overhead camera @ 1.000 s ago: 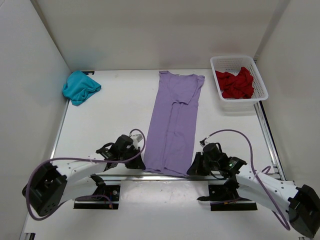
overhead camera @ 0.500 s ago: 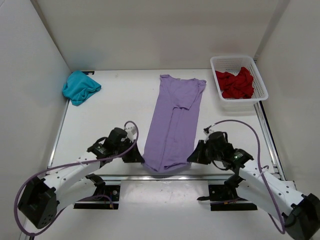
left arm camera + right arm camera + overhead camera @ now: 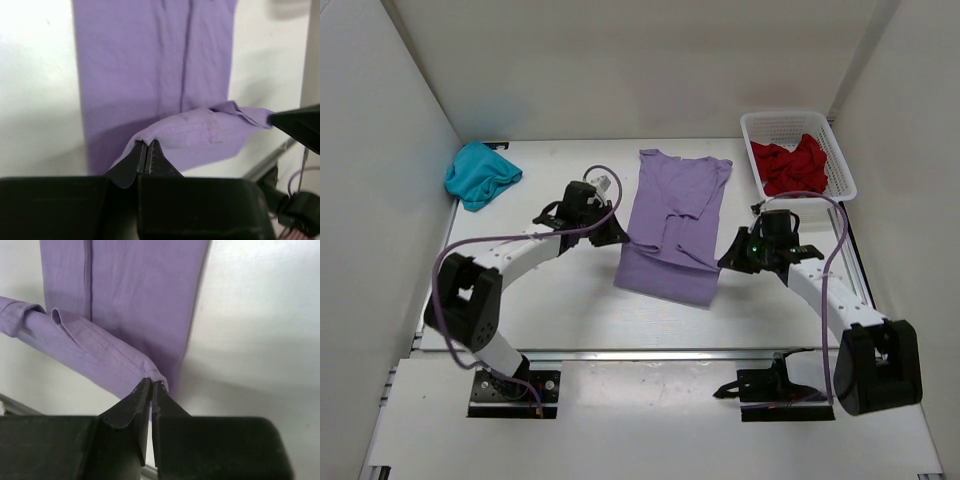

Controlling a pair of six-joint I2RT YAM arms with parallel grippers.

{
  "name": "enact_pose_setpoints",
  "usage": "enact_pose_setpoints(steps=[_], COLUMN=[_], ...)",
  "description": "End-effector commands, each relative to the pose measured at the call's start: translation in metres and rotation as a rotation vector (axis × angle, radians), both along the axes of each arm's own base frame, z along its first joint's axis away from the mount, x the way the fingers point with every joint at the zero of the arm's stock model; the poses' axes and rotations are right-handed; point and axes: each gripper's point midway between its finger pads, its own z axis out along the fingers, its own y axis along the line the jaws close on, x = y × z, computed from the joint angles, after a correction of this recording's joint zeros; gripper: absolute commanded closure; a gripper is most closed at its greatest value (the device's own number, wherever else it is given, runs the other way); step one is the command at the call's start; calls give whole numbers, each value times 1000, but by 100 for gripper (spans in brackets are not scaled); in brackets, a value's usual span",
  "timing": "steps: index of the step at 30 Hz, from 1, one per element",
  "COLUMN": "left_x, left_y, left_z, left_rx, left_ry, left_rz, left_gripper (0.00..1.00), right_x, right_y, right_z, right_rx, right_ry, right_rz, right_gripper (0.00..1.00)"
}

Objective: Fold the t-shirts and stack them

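Bare desk (image 3: 550,300) lies open along the near edge and between the teal shirt (image 3: 480,175), far left corner, and the central lavender shirt (image 3: 675,215). The basket (image 3: 805,207) with the red shirt (image 3: 792,168) blocks the far right corner. The left arm (image 3: 520,245) and right arm (image 3: 817,288) flank the lavender shirt.

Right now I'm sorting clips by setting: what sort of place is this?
Probably a robot lab cell: bare white walls enclose the table, and the left arm and right arm are mounted at its near edge.
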Motion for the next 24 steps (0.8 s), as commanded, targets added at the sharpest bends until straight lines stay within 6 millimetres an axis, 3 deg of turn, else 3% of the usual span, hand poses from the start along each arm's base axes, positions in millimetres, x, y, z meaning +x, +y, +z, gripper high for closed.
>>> enact_pose_setpoints(steps=[1, 4, 5, 6, 8, 10, 12, 17, 22, 24], left_x=[35, 58, 61, 70, 78, 88, 94, 106, 118, 119], left_y=[5, -4, -3, -4, -6, -13, -20, -10, 5, 0], left_z=[5, 6, -7, -3, -16, -16, -28, -53, -39, -26], left_rx=[10, 17, 30, 14, 14, 1, 9, -14, -48, -68], left_ry=[-43, -61, -35, -49, -21, -20, -2, 46, -13, -32], left_rz=[40, 45, 49, 60, 68, 63, 62, 132, 201, 189], left_gripper=[100, 100, 100, 100, 100, 100, 99, 96, 91, 82], right_x=[45, 72, 81, 89, 102, 118, 123, 148, 168, 174], right_y=[-8, -13, -15, -17, -19, -28, -28, -29, -24, -22], right_z=[21, 20, 18, 13, 11, 7, -3, -9, -11, -12], right_rx=[-44, -25, -23, -29, -18, 0, 19, 62, 57, 62], right_ry=[-122, -130, -138, -142, -142, -130, -99, -114, -127, -122], right_rz=[-9, -36, -43, -57, -58, -82, -75, -77, -60, -60], right_gripper=[100, 100, 100, 99, 100, 100, 100, 100, 100, 99])
